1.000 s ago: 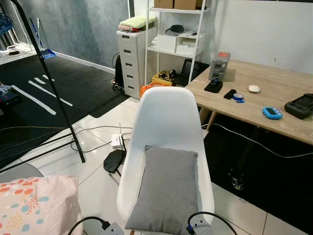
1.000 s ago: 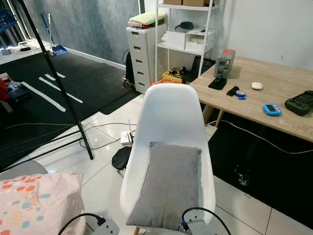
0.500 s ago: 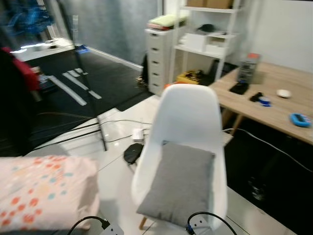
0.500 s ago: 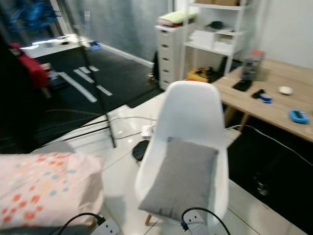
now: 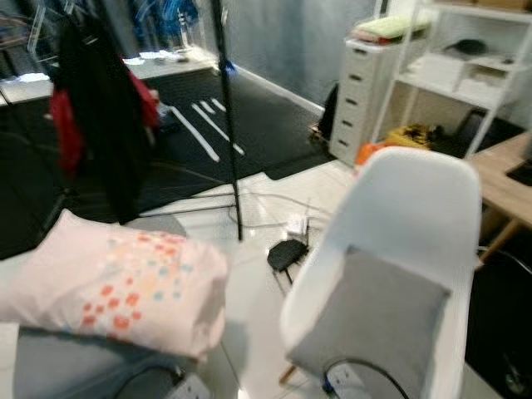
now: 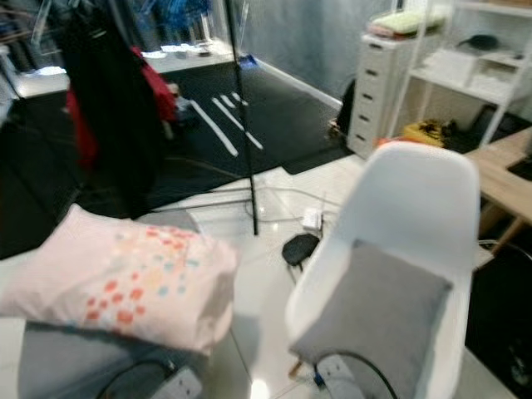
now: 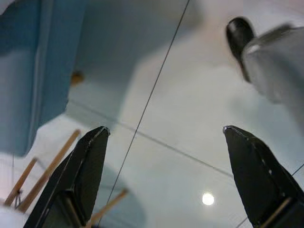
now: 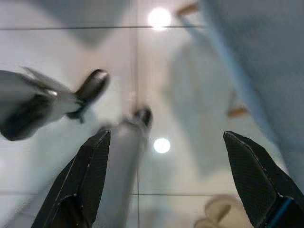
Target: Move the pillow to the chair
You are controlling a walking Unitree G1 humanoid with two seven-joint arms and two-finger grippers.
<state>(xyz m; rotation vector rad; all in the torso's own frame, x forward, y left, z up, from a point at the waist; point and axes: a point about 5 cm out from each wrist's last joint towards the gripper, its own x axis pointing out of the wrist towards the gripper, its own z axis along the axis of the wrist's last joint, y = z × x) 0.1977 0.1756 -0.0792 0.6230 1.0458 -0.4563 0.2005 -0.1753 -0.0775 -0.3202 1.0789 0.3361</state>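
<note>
On the left of the white chair [image 5: 407, 224] lies a pink pillow [image 5: 125, 283] with red and blue dots. The pillow lies flat on a grey seat [image 5: 66, 370]. Its long side runs from left to right, and one short end points toward the chair. There is a strip of shiny white floor [image 5: 249, 274] between the pillow and the chair, so they do not touch.

On the white chair rests a grey pillow [image 5: 378, 320]. It leans up against the chair's back, with its long side going up and down the seat.

Behind the pink pillow, dark and red clothes [image 6: 116, 91] hang from a rack. A thin black pole [image 5: 229, 125] stands between the clothes and the chair. A small black thing [image 5: 287, 253] and some cables lie on the floor near the chair's left side. White drawers [image 5: 366, 100] stand far behind the chair.

The left gripper [image 7: 166, 175] hangs low and looks down at the floor tiles. Its two black fingers are spread wide with nothing between them. The right gripper [image 8: 171, 180] hangs low over the floor too, its fingers also wide apart and holding nothing. Both are apart from the pink pillow.
</note>
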